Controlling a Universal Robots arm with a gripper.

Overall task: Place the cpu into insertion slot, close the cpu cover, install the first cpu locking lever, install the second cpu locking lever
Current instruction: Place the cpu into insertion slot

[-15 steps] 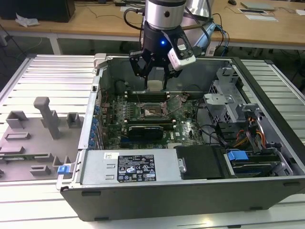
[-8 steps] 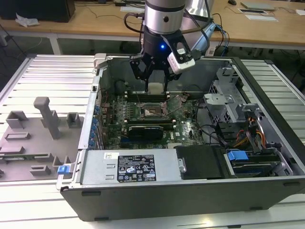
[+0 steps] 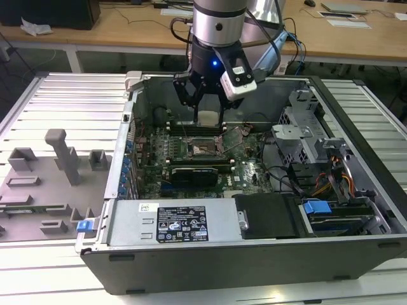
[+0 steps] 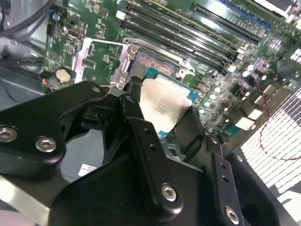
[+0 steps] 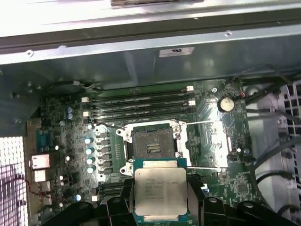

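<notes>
Open computer case [image 3: 191,270] holds the motherboard [image 5: 235,188]. The gripper [image 3: 208,112] hangs inside it, fingers clamped on the chip's two side edges. The chip [image 5: 160,190] is held flat, metal top up with faint unreadable print, near the bare socket [image 5: 151,146] but not seated. The cover [image 5: 221,141] lies open beside the socket. White sticker [image 3: 183,223] on the case's front box.

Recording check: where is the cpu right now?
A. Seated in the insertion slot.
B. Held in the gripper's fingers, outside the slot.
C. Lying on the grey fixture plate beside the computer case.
B: in the first wrist view the cpu is clamped by the gripper, and the insertion slot beyond it shows bare contacts.
</notes>
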